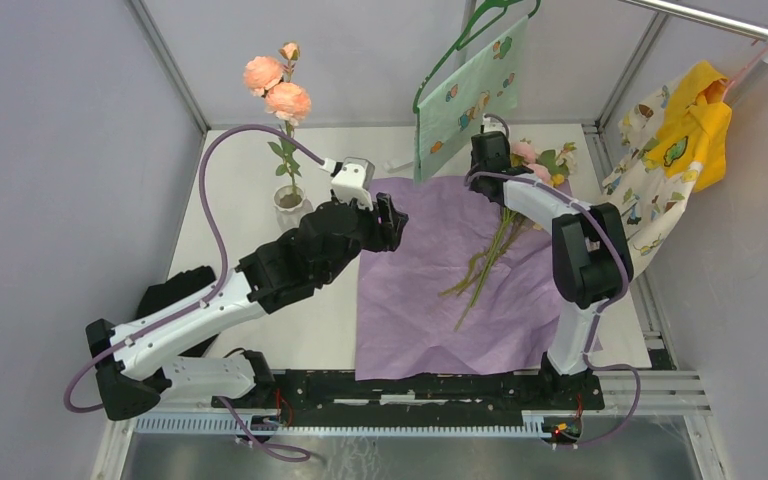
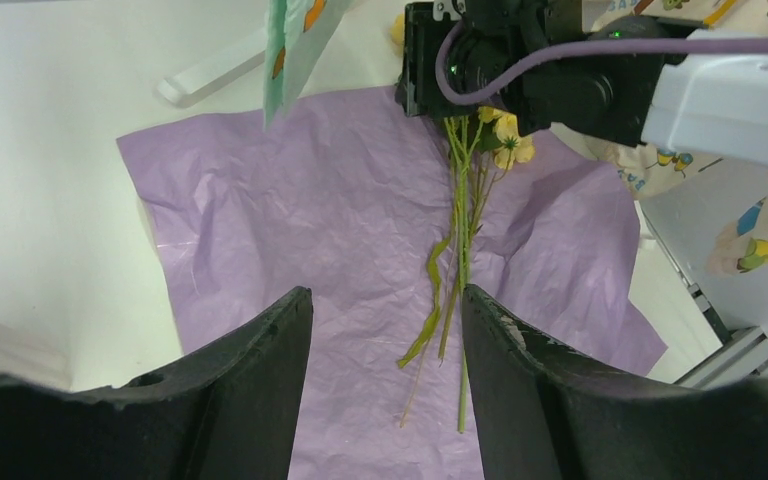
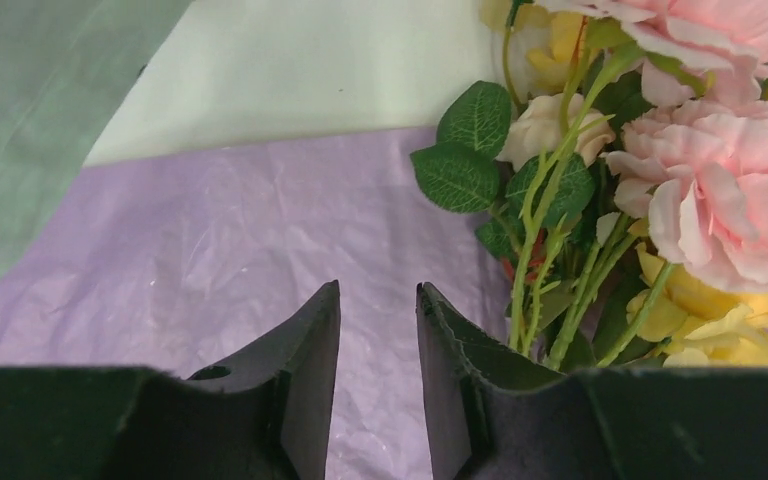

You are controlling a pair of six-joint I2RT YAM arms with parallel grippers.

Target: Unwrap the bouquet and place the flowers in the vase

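Loose flowers: artificial roses in pink, yellow and cream on thin green leafy stems (image 1: 493,255) lie on the flat sheet of crinkled purple wrapping paper (image 1: 415,310). The heads are at its far right corner and the bare stem ends fan out toward the near side.
Vase: the small white ribbed vase (image 1: 288,197) stands upright on the white table (image 1: 225,215) at the far left, well apart from the loose stems. A spray of peach-pink roses (image 1: 287,100) is standing in it.
Handling: to my eye these are light and springy, with wiry stems that flex but won't snap. The fabric heads are soft and bulky, and the leaves could snag each other or the paper.
Where to hold: I'd take the bunched stems just below the leaves. Pinching a head would crush it, and the thin tips would let the heavy end droop.
Right gripper (image 3: 378,300): it sits low over the paper at the flower heads. The fingers are a narrow gap apart with only purple paper showing between them, so it grips nothing. The stems run just beside the outer face of one finger, outside the gap.
Left gripper (image 2: 385,300): its fingers are spread wide and empty. It hangs above the left part of the paper, and the stems are ahead of it, well apart.
Risk: if the right gripper closes where it is, I'd expect it to pinch paper or air rather than stems.
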